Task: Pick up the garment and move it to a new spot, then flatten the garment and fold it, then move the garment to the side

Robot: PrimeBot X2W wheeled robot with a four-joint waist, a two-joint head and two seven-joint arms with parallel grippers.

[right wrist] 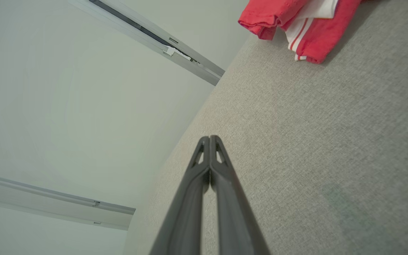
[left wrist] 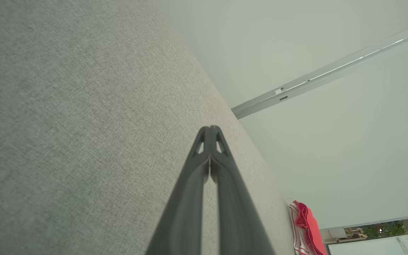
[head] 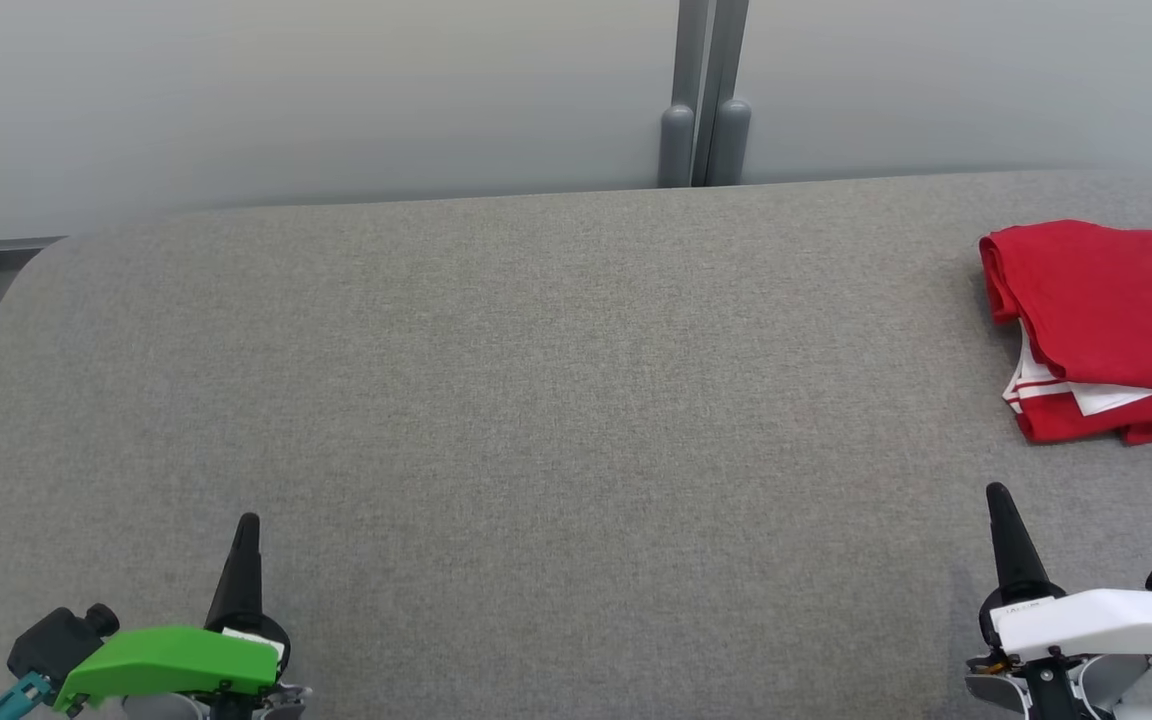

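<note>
The left gripper and the right gripper are seen fully closed over the grey padded table, and nothing is held in either. The folded red garment with white trim is laid ahead of the right gripper, slightly to its right, well apart from the left gripper.

It looked like a partitioned test bay in a lab or office: a broad table covered in grey fabric, with rounded corners, stood against plain frosted wall panels joined by a grey metal post, with greenery dimly visible beyond one panel's edge.
</note>
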